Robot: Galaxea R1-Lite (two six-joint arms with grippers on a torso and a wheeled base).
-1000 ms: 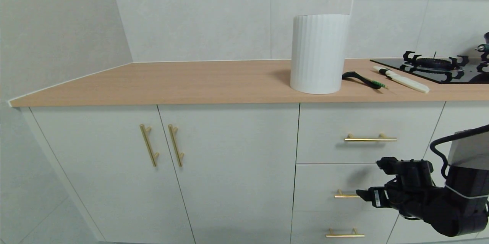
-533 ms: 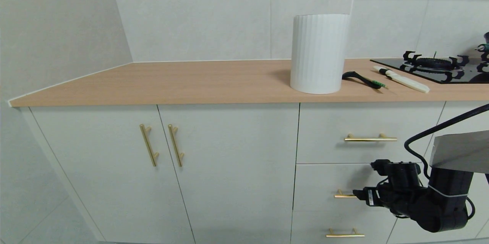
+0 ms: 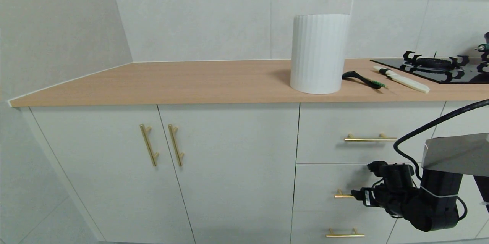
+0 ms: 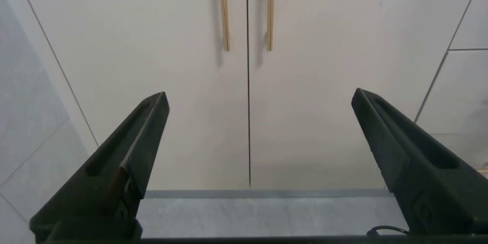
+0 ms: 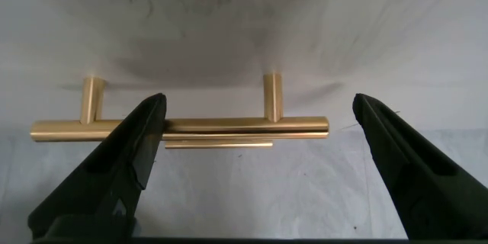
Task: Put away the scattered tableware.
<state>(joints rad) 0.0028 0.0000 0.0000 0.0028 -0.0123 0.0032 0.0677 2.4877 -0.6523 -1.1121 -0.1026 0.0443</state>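
Note:
On the wooden countertop (image 3: 191, 83), a black-handled utensil (image 3: 361, 79) with a green tip and a white knife-like utensil (image 3: 401, 79) lie to the right of a tall white ribbed holder (image 3: 319, 53). My right gripper (image 3: 359, 195) is low in front of the drawers, right at the middle drawer's gold handle (image 3: 343, 195). In the right wrist view that handle (image 5: 179, 126) runs across between the open fingers (image 5: 130, 168) of my right gripper (image 5: 258, 122), which holds nothing. My left gripper (image 4: 258, 99) is open and empty, facing the double cabinet doors (image 4: 248, 76).
A black gas hob (image 3: 435, 66) sits at the counter's right end. Below are two cabinet doors with vertical gold handles (image 3: 149, 144), and a stack of drawers with a top, a middle and a bottom handle (image 3: 345, 233). Tiled walls close off the left and back.
My right arm has shifted left and slightly down, bringing its gripper closer to the middle drawer's handle. Things on the counter have not moved.

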